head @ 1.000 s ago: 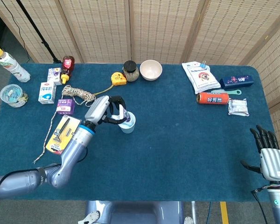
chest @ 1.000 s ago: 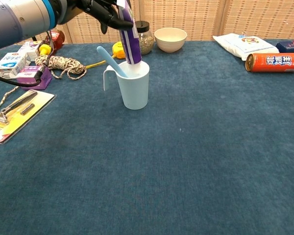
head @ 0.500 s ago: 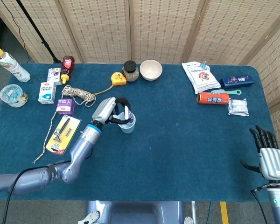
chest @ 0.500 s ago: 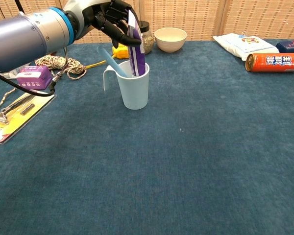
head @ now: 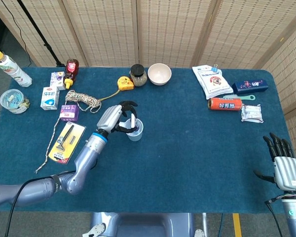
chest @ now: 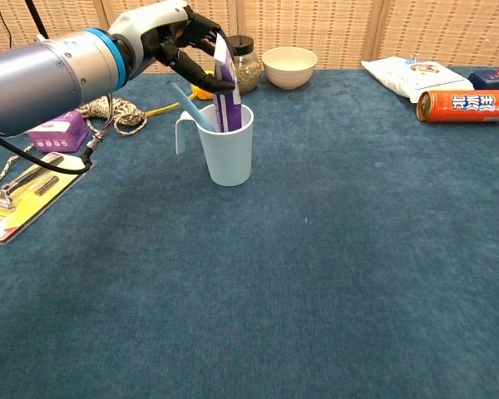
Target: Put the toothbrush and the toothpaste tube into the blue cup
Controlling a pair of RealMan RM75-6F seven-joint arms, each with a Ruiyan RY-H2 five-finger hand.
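Lowered into blue cup (chest: pixel 229 151), toothpaste tube (chest: pixel 226 93) seemingly touches fingers (chest: pixel 206 73).

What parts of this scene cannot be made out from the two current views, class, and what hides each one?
- Lower toothpaste tube and toothbrush: hidden inside the blue cup in both views.
- Left hand: whether the fingers touch the tube is unclear; in the head view the hand covers it.
- Right hand: absent from the chest view, partly cut off by the head view's edge.
- Carton lettering: too small.

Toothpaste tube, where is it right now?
Chest view, left of centre: the toothpaste tube stands in the blue cup beside the toothbrush, with the left hand at its top.
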